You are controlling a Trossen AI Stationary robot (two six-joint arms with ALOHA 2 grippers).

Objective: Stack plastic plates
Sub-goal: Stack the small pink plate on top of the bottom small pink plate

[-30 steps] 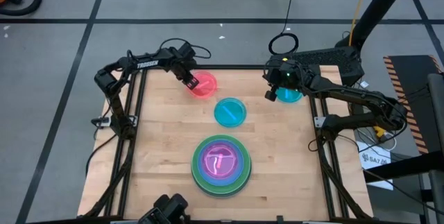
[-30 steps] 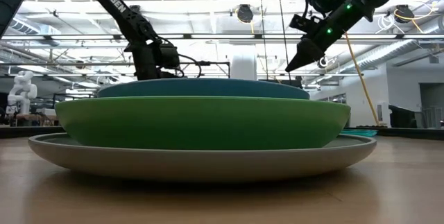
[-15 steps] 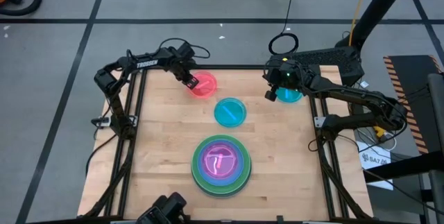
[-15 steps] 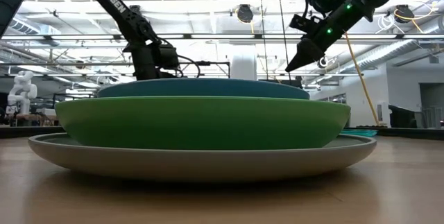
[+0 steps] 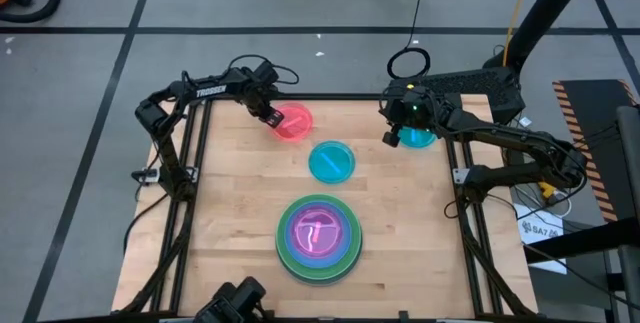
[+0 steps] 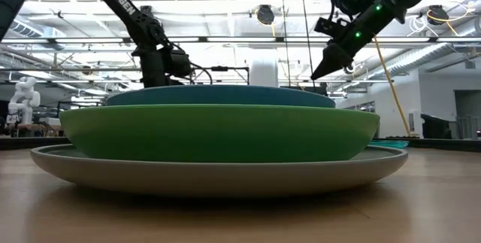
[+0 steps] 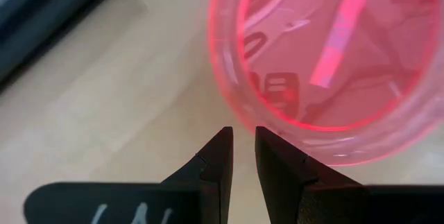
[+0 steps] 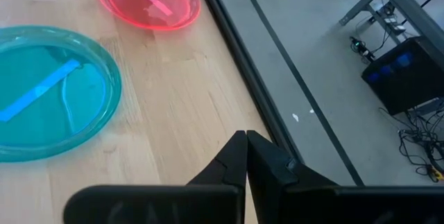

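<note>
Left hand [image 7: 243, 151], fingers nearly closed and empty, noses right at the pink plate's [image 5: 292, 123] rim, probably to lift its edge. Right hand [image 5: 390, 138], pinched shut, hangs beside a teal plate [image 5: 417, 137].

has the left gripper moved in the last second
Yes, slightly. In the high view the left gripper has barely shifted and is still at the pink plate's rim. The plate has not shifted.
</note>
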